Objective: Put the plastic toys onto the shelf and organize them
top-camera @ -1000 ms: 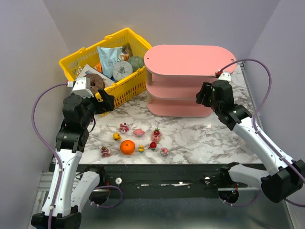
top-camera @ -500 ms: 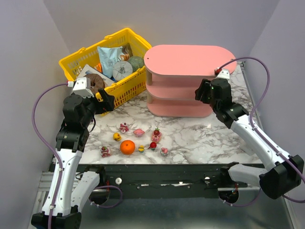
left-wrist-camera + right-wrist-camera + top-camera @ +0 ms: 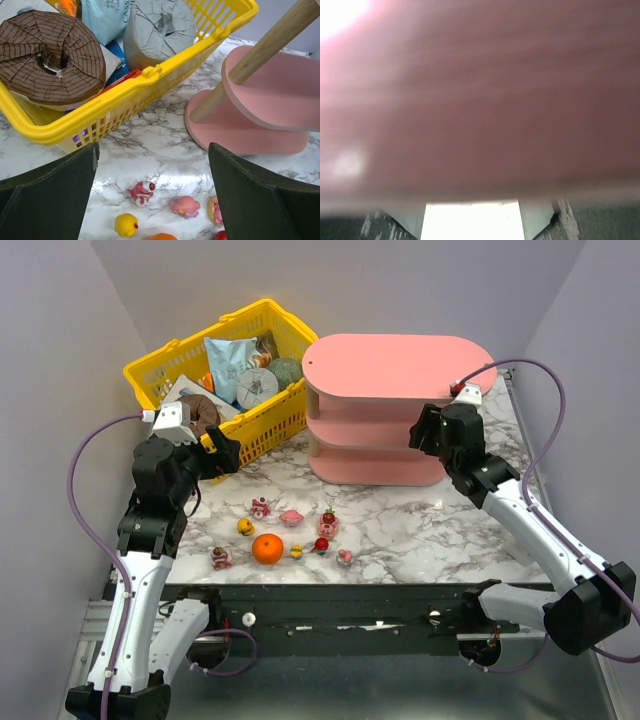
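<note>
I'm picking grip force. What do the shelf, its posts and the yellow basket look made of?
Shelf: painted board, probably wood or fibreboard; matte pink faces, pale cream edges. Posts: bare light wood dowels, unpainted tan. Yellow basket: moulded plastic, glossy, slotted mesh walls, smooth rolled rim.

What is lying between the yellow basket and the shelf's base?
Nothing. Only bare marble table separates the yellow basket from the shelf. The left wrist view shows this most clearly.
</note>
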{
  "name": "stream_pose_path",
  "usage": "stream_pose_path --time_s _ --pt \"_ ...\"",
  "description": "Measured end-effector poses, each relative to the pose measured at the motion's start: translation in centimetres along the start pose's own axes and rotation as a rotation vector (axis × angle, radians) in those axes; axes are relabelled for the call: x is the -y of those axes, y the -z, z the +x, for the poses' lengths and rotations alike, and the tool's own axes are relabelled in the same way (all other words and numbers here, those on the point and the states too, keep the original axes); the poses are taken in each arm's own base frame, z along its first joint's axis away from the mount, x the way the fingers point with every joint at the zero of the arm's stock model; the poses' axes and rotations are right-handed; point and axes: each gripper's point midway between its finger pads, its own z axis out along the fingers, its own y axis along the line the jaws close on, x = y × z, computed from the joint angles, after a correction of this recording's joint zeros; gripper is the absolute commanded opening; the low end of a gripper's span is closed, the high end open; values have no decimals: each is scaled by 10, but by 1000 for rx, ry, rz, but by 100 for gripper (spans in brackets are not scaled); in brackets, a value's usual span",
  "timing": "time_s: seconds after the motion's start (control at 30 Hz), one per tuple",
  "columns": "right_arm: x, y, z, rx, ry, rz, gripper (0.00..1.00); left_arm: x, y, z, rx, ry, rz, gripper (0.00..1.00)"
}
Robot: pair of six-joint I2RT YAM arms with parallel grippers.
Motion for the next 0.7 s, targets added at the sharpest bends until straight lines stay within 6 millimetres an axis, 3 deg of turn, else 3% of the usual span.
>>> stream_pose_path --time_s 0.4,0.7 --pt "0 8 4 -56 -18 -7 57 0 0 0 -1 0 0 99" --pt "1 14 9 -89 -19 -12 67 0 0 0 -1 0 0 99"
